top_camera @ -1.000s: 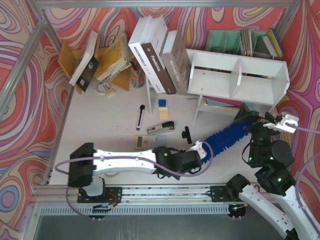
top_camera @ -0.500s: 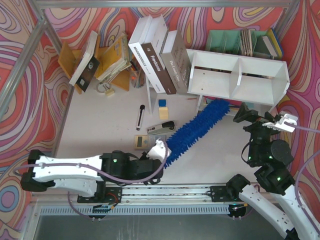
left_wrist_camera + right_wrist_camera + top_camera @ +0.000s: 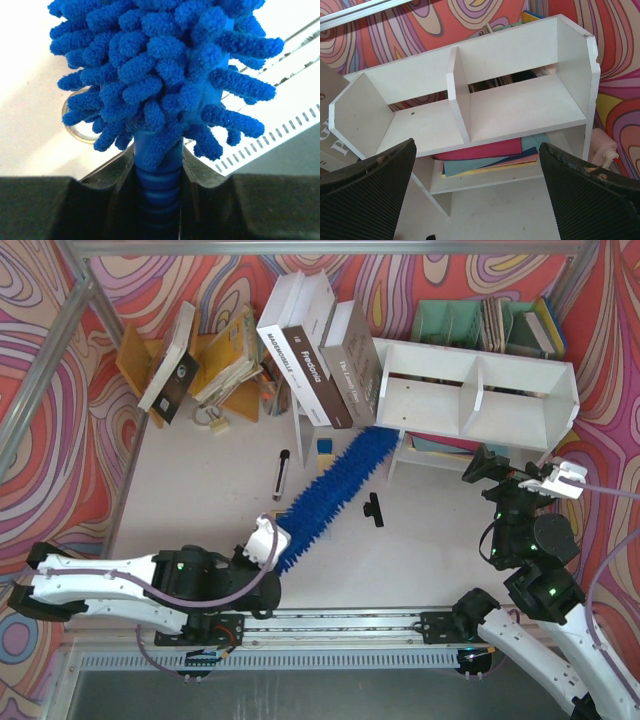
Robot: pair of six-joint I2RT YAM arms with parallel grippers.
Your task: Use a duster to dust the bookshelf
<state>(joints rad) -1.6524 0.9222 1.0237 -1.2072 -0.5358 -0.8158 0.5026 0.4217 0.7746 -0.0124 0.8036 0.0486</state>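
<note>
The white bookshelf stands at the back right, with two empty compartments; the right wrist view shows it head-on. My left gripper is shut on the handle of the blue duster. The duster slants up to the right, its fluffy tip near the shelf's left leg. In the left wrist view the ribbed handle sits between my jaws, with the noodle head above. My right gripper is open and empty in front of the shelf's right compartment, its fingers wide apart.
Large books lean against the shelf's left end. A teal file organiser stands behind the shelf and an orange book rack at the back left. A black marker and a black clip lie on the table. Coloured sheets lie under the shelf.
My left arm has pulled back to the left, swinging the duster leftwards. Its head went from in front of the shelf to the shelf's left leg. The right arm barely moved.
</note>
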